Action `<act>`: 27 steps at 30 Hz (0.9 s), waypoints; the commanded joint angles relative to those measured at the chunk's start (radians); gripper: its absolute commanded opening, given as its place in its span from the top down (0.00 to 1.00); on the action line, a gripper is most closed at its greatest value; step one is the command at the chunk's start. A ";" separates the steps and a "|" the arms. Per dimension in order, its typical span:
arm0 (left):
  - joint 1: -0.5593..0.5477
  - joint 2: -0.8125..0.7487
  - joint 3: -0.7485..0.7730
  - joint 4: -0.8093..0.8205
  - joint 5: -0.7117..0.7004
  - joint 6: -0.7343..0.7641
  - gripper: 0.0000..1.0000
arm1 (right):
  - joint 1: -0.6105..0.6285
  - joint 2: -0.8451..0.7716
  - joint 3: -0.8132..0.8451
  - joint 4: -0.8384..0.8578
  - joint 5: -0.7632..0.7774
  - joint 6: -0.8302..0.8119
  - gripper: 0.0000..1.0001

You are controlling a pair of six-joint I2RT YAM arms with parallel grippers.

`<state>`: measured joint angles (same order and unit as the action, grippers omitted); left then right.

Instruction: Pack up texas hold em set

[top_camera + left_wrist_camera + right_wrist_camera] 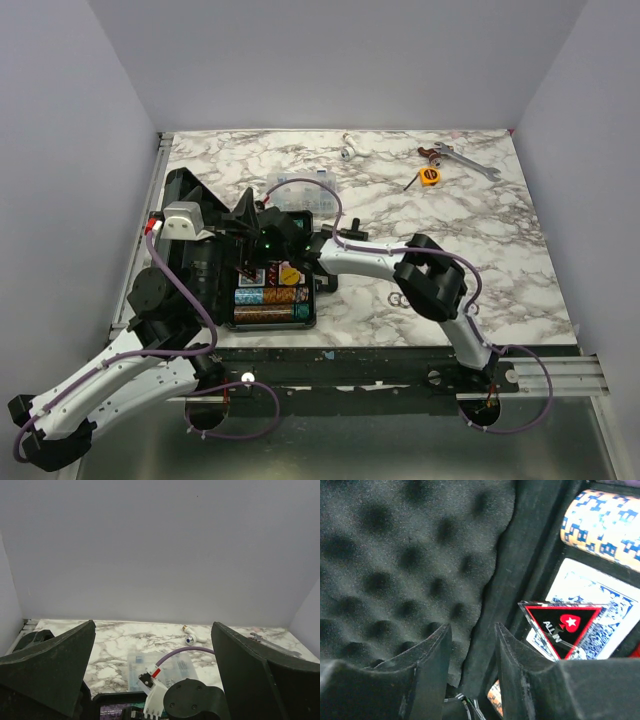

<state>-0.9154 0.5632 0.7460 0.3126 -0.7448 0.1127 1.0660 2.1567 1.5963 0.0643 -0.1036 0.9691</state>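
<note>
The black case (312, 300) of the texas hold em set lies open at the table's near left. Rows of poker chips (270, 297) fill its tray, and its lid (185, 192) stands up at the left. My right gripper (248, 266) reaches down into the case. In the right wrist view its jaws (472, 647) stand partly apart, astride the black ridge (492, 615) between the egg-crate foam (395, 555) and the tray. A clear triangular "ALL IN" marker (562, 627) rests on the blue card deck (607, 602), beside a chip row (605, 522). My left gripper (232, 222) (153, 625) hangs wide open and empty above the case.
Just behind the case sits a clear compartment box (300, 195) (165, 667). Farther back lie a small metal fitting (348, 150) (192, 639), a yellow tape measure (429, 176) and a wrench (465, 160). The right arm's forearm (360, 262) crosses the table's middle. Walls enclose three sides.
</note>
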 commanded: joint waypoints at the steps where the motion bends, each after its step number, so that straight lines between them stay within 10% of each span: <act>1: 0.009 -0.011 0.019 0.026 -0.002 0.027 0.02 | 0.010 0.071 0.058 0.064 -0.086 -0.009 0.60; 27: 0.013 -0.036 0.021 0.023 0.008 0.023 0.02 | 0.010 0.144 0.101 -0.024 0.006 -0.044 0.68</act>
<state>-0.9089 0.5365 0.7460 0.3206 -0.7448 0.1314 1.0672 2.2944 1.6840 0.0948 -0.1574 0.9485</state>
